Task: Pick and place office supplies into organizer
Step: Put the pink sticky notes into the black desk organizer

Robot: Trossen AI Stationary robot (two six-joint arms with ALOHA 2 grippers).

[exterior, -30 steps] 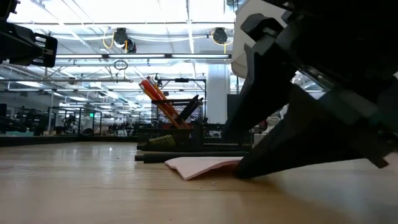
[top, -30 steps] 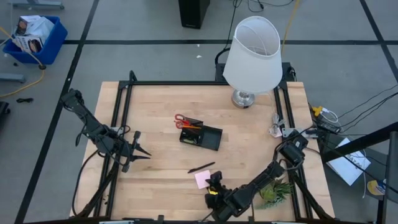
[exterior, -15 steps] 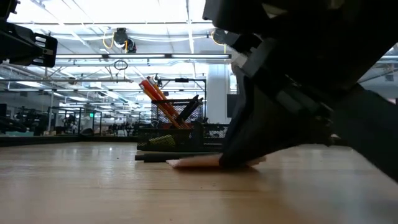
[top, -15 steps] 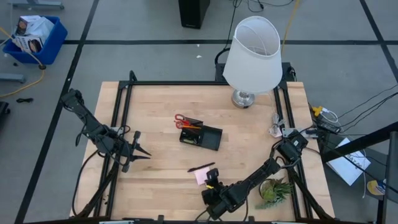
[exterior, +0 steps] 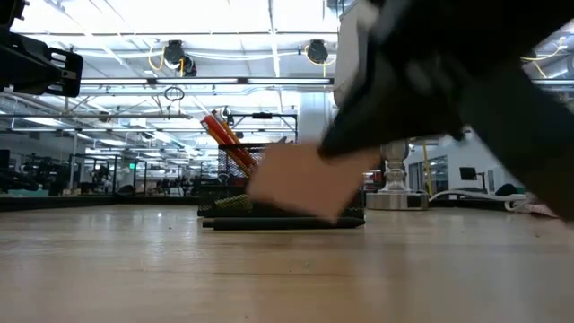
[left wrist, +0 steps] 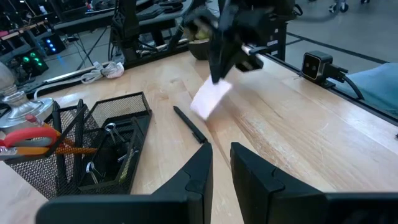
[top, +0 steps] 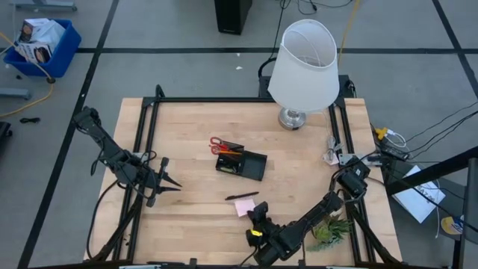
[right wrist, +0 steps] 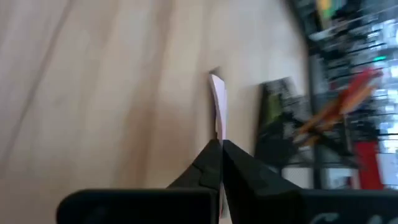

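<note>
The pink sticky-note pad (top: pixel 243 207) hangs just above the table near its front edge, with my right gripper (top: pixel 255 216) shut on it. It also shows in the low view (exterior: pixel 300 184) and the left wrist view (left wrist: pixel 210 99). A black pen (top: pixel 241 196) lies flat on the wood just beyond it. The black mesh organizer (top: pixel 240 162) stands mid-table with red scissors (top: pixel 216 144) and orange pencils upright in its taller section. My left gripper (top: pixel 169 181) waits over the table's left part, a narrow gap between its fingers (left wrist: pixel 205 163), holding nothing. My right gripper pinches the pad's near edge (right wrist: pixel 217 132) between its two fingers. They come slanting down from the table's near right side. The pad is lifted clear of the table and tilted, its free end (left wrist: pixel 200 109) lower than the held end.
A white-shaded lamp (top: pixel 302 67) stands at the far right. A small green plant (top: pixel 331 230) sits at the near right corner beside my right arm. Loose clips and cables (top: pixel 332 153) lie at the right edge. Bare wood lies between the organizer and my left gripper.
My right gripper has shut on the pink pad and risen with it, tipping its wrist. The pad lay on the table with one edge raised and is now lifted clear and tilted. The pen has shifted and turned slightly.
</note>
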